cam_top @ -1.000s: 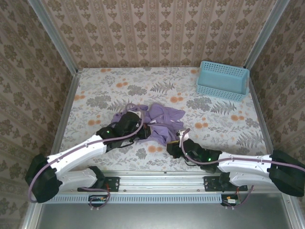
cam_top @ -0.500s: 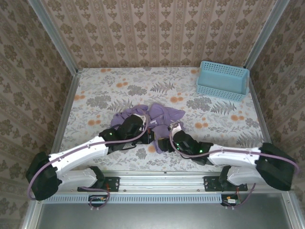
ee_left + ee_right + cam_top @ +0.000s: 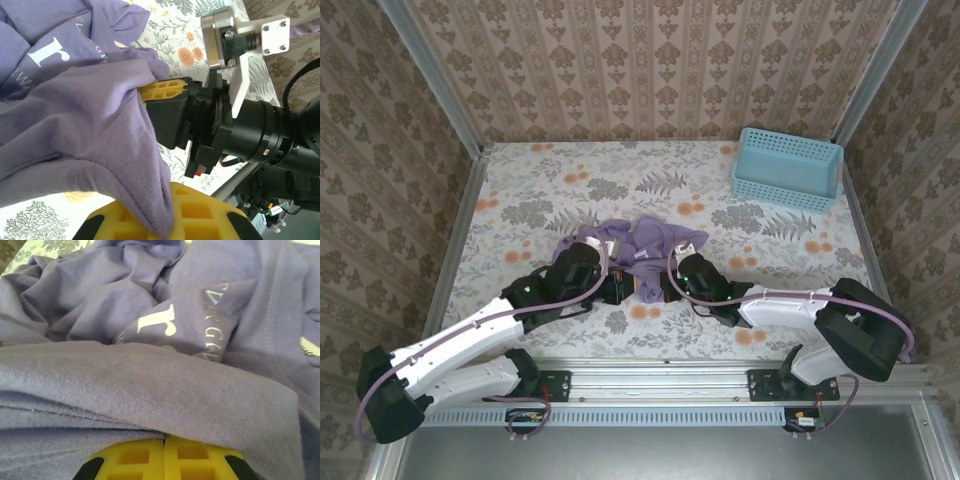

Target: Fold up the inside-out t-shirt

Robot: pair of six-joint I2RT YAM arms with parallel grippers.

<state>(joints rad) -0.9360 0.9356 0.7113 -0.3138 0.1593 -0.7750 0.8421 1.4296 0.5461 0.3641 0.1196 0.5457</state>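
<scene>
The inside-out t-shirt (image 3: 642, 240) lay bunched in a heap near the middle of the bench (image 3: 520, 190), a little toward 6 o'clock, its white lettering (image 3: 156, 320) creased among the folds. The left claw (image 3: 159, 226), reaching in from 8 o'clock, was closed on a fold of lavender cloth that ran down between its yellow pads. The right claw (image 3: 165, 456), coming from 4 o'clock, had its pads pressed together under a hem, apparently pinching it. They sat close together at the heap's 6 o'clock edge, probably so each could take a neighbouring point and draw the shirt out flat. The bench wore a floral cover. A blue basket (image 3: 787, 168) stood well apart at 2 o'clock, and patterned walls (image 3: 650, 70) closed in three sides.
</scene>
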